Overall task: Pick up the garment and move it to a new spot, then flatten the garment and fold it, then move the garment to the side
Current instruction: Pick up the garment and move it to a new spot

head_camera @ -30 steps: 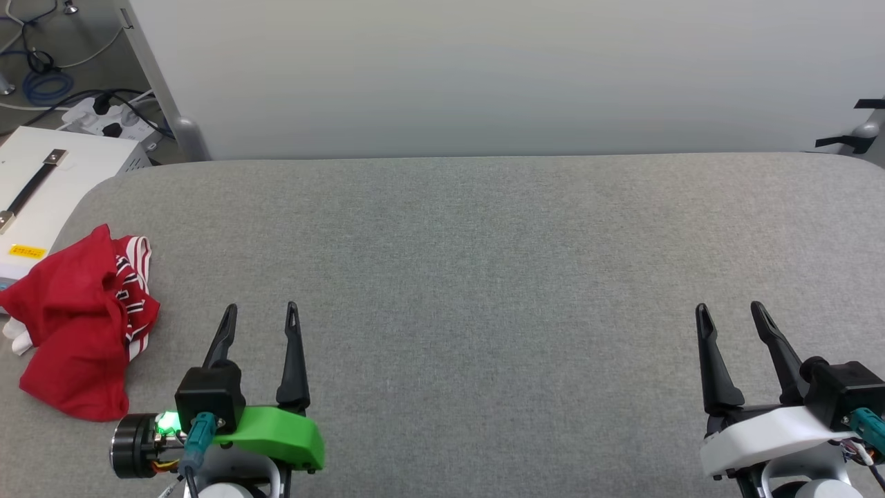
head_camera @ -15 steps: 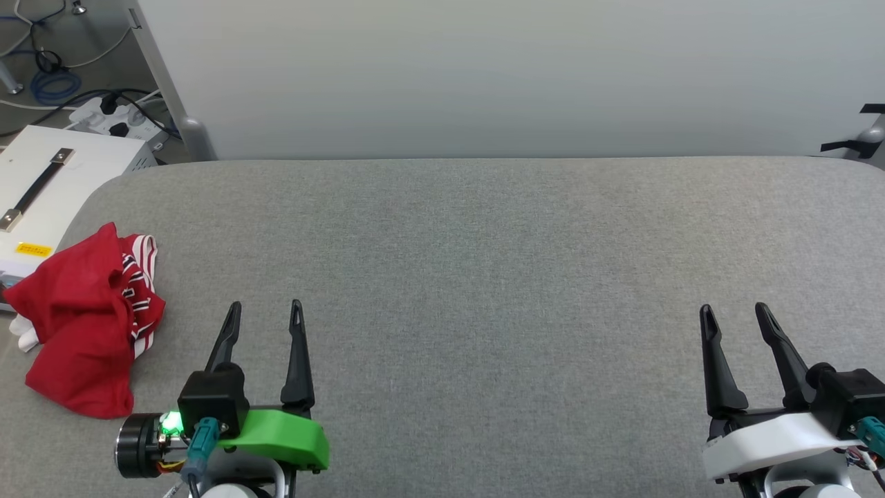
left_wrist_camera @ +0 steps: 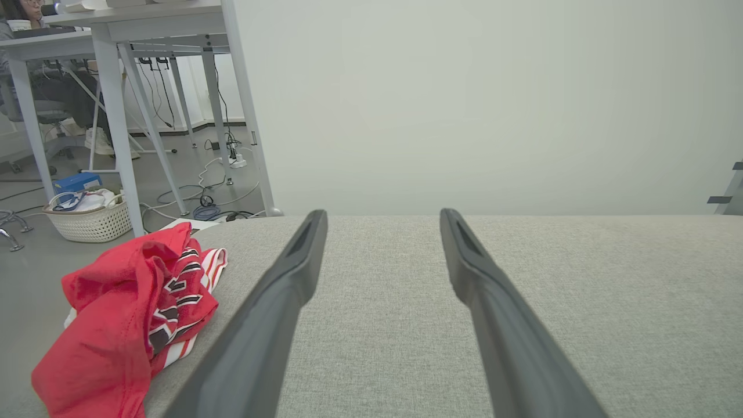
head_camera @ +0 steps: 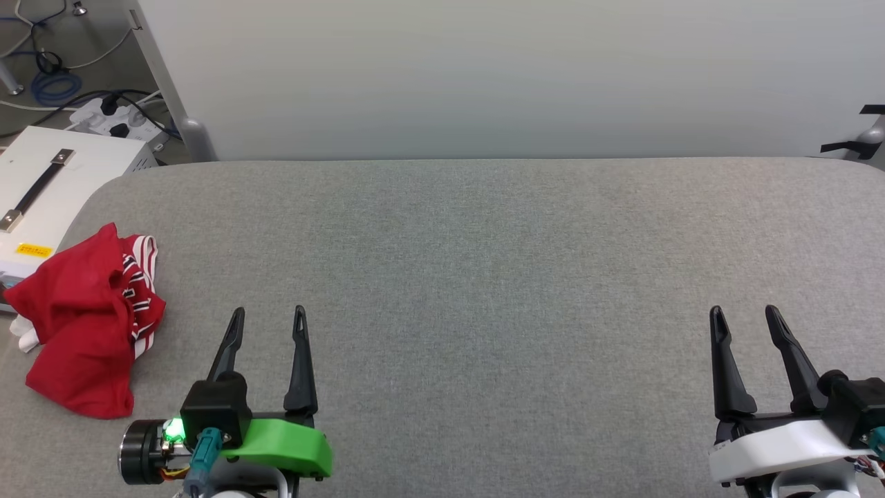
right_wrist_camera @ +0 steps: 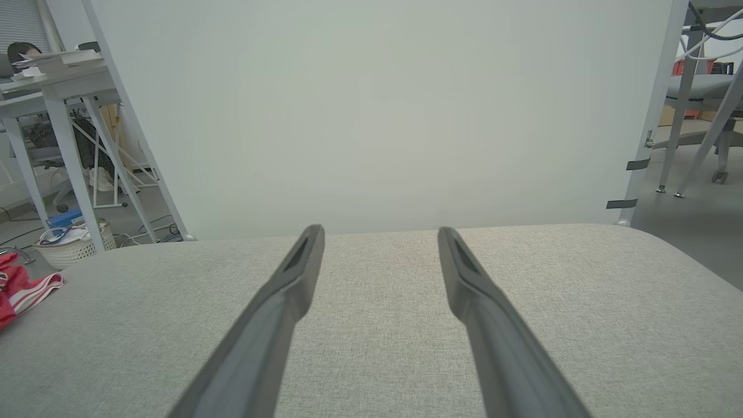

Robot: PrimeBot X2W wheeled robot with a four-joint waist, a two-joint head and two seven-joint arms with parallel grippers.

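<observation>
Your left gripper (head_camera: 269,311) hovers with its fingers spread wide and empty. The garment (head_camera: 76,325) lies bunched just off its left side, at the edge of the grey table (head_camera: 484,242), so this arm looks best placed to reach it. Your right gripper (head_camera: 743,310), equally wide and empty, sits well apart, likely held ready for flattening.

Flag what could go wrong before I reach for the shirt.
1. The garment lies bunched at the left edge of the table; a nudge from the open left tool might push it off.
2. Its layers are crumpled together, so a pinch may take several at once and hamper flattening.
3. The right tool sits far across the table, probably out of reach.
</observation>
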